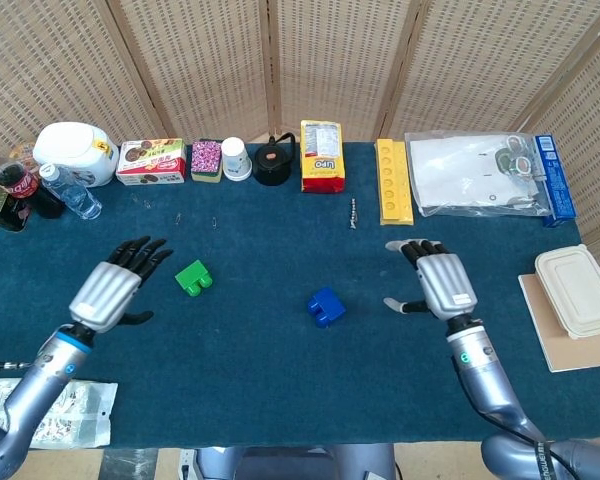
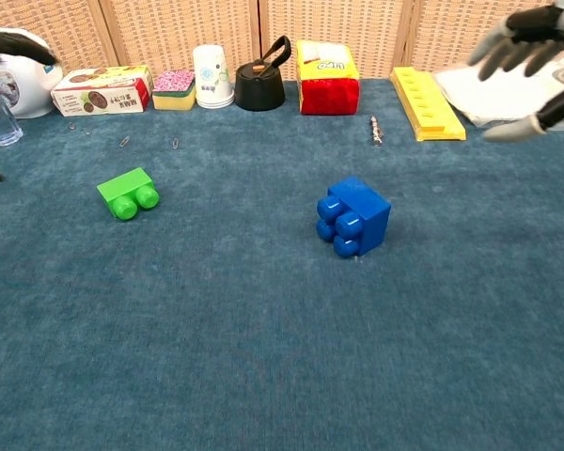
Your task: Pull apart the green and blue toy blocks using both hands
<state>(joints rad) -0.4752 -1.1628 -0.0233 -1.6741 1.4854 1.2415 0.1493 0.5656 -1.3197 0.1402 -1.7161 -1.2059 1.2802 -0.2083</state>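
Observation:
The green block (image 1: 193,277) (image 2: 128,194) lies alone on the blue cloth, left of centre, its studs toward the chest camera. The blue block (image 1: 325,307) (image 2: 353,217) rests apart from it near the middle, studs facing front. My left hand (image 1: 112,290) hovers to the left of the green block, fingers spread, holding nothing; only its fingertips (image 2: 9,42) show in the chest view's top-left corner. My right hand (image 1: 440,282) (image 2: 531,56) is raised to the right of the blue block, fingers apart and empty.
Along the far edge stand a biscuit box (image 1: 151,161), paper cup (image 1: 236,158), black kettle (image 1: 273,162), yellow snack bag (image 1: 321,155) and yellow tray (image 1: 393,181). Bottles (image 1: 25,190) crowd the far left. A plastic bag (image 1: 480,173) and lidded container (image 1: 578,290) lie at the right.

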